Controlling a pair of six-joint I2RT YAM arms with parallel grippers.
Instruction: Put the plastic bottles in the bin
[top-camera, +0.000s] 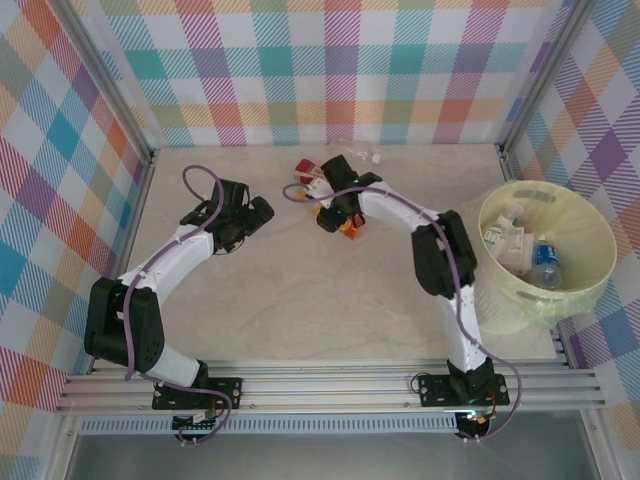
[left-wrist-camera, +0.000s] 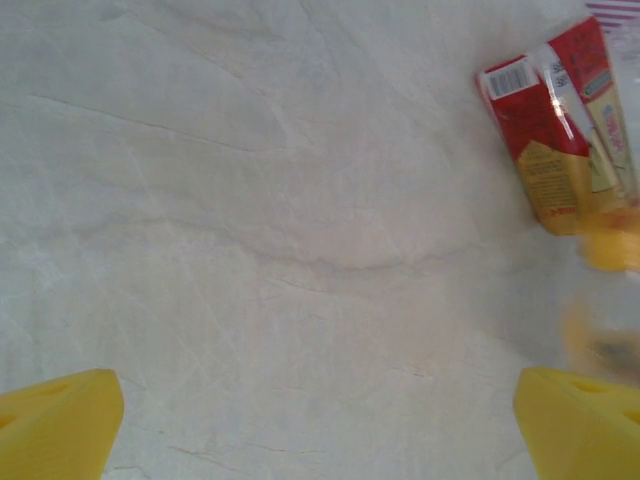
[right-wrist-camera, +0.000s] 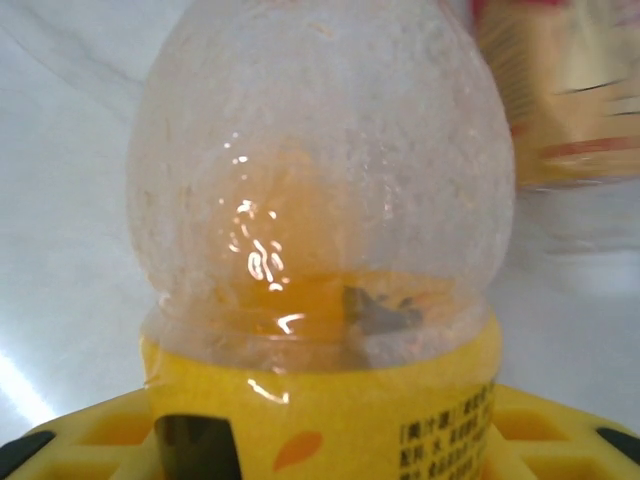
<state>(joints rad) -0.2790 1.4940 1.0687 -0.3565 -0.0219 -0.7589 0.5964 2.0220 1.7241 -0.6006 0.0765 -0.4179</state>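
Nearest, on the right of the tabletop (top-camera: 300, 310): the bin (top-camera: 585, 215), with several bottles inside, among them a blue-labelled bottle (top-camera: 545, 265) lying against the near right wall. Farther in, left of middle: the left gripper (top-camera: 255, 212), jaws spread wide and released, grasping nothing, poised over bare pale surface. To its right, about mid-table: the right gripper (top-camera: 345, 218), jaws clenched on a yellow-labelled bottle (right-wrist-camera: 320, 250), pads (right-wrist-camera: 90, 440) pressed against the label on both sides, clear rounded body bulging toward the wrist camera. Just beyond and slightly left of that grip: a red-labelled bottle (left-wrist-camera: 550, 130), flat on the tabletop among a small cluster, well apart from the bin.
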